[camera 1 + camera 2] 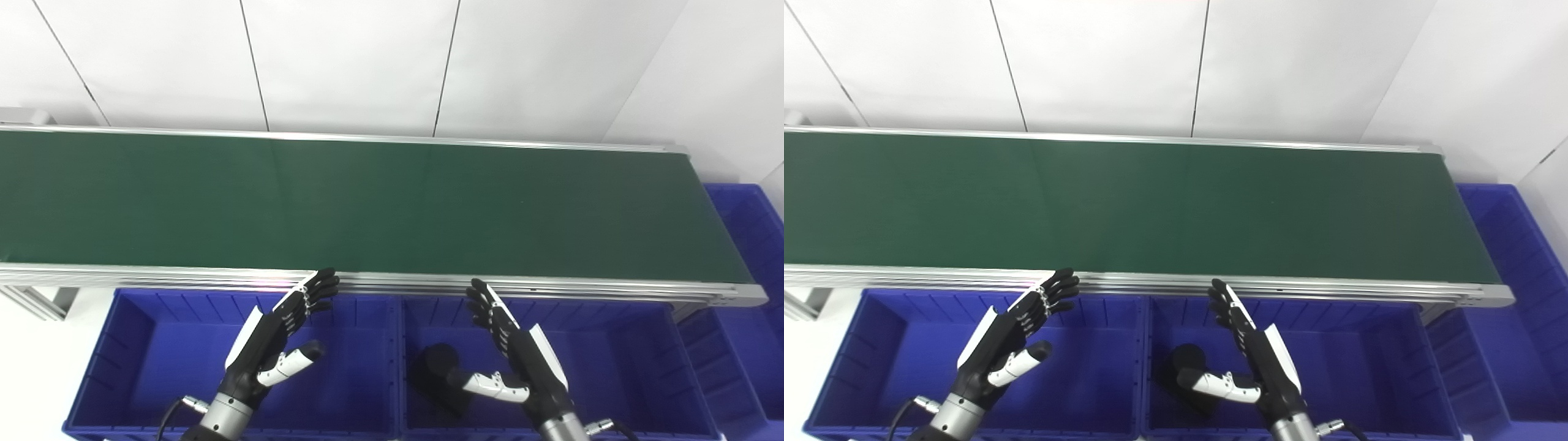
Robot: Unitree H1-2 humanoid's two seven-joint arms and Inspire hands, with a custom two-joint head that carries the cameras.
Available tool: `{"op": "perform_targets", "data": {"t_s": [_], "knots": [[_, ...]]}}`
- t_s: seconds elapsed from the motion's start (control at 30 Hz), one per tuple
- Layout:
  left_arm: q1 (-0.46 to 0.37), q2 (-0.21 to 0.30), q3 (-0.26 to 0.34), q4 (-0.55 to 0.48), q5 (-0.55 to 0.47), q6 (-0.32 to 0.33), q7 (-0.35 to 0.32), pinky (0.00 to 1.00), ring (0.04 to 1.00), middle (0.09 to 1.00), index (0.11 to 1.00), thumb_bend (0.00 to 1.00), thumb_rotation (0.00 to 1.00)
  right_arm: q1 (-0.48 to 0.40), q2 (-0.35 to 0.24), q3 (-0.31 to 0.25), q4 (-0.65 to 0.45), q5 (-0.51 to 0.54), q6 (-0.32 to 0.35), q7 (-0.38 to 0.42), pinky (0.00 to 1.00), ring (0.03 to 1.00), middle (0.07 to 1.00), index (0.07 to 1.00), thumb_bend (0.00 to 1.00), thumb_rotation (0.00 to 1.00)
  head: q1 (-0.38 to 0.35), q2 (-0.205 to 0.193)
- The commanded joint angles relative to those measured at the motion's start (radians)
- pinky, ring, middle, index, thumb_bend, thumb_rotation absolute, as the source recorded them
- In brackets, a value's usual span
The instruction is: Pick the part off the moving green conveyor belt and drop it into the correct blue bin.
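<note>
The green conveyor belt runs left to right across the view and carries no part that I can see. My left hand is open and empty, held above the left blue bin just in front of the belt's near rail. My right hand is open and empty above the middle blue bin. A dark black part lies in the middle bin, just left of my right hand's thumb.
A third blue bin stands at the belt's right end. The belt's aluminium rail runs along the near edge. A white panelled wall stands behind the belt.
</note>
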Motion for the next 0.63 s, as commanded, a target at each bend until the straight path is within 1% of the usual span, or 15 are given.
{"op": "perform_targets", "data": {"t_s": [0.0,0.1,0.2,0.37,0.4,0.43,0.6], "knots": [[-0.006,-0.003,-0.006,-0.002,-0.003,-0.028,0.01,0.83,0.868,0.886,0.891,0.84,0.69,-0.003,0.002,-0.013,-0.023,0.044,-0.053,0.027,0.86,0.895,0.904,0.951,1.0,0.45,0.011,-0.003],[-0.004,-0.005,-0.007,0.003,-0.005,-0.03,0.011,0.84,0.871,0.89,0.893,0.85,0.67,-0.001,0.002,-0.017,-0.02,0.062,-0.051,0.048,0.85,0.878,0.903,0.948,1.0,0.44,0.025,-0.005],[-0.006,-0.005,-0.01,0.012,-0.007,-0.036,0.011,0.83,0.867,0.887,0.893,0.85,0.62,-0.005,0.004,-0.019,-0.009,0.072,-0.055,0.066,0.86,0.884,0.909,0.947,1.0,0.43,0.03,-0.01],[-0.014,0.001,-0.018,0.023,0.008,-0.042,0.01,0.82,0.865,0.888,0.89,0.84,0.59,-0.007,0.006,-0.017,-0.007,0.04,-0.048,0.068,0.9,0.893,0.907,0.949,1.0,0.44,0.031,-0.019],[-0.015,0.001,-0.019,0.023,0.007,-0.041,0.01,0.82,0.865,0.887,0.89,0.84,0.56,-0.007,0.008,-0.018,-0.005,0.036,-0.05,0.068,0.91,0.892,0.907,0.952,0.99,0.43,0.031,-0.019],[-0.014,0.001,-0.02,0.022,0.006,-0.041,0.01,0.82,0.863,0.886,0.889,0.84,0.55,-0.007,0.01,-0.019,-0.002,0.032,-0.054,0.067,0.91,0.892,0.909,0.954,0.99,0.43,0.03,-0.022],[-0.013,0.004,-0.021,0.029,0.001,-0.039,0.006,0.83,0.872,0.895,0.899,0.87,0.53,-0.005,0.019,-0.021,0.008,0.015,-0.062,0.063,0.94,0.906,0.928,0.967,0.97,0.43,0.025,-0.028]]}}
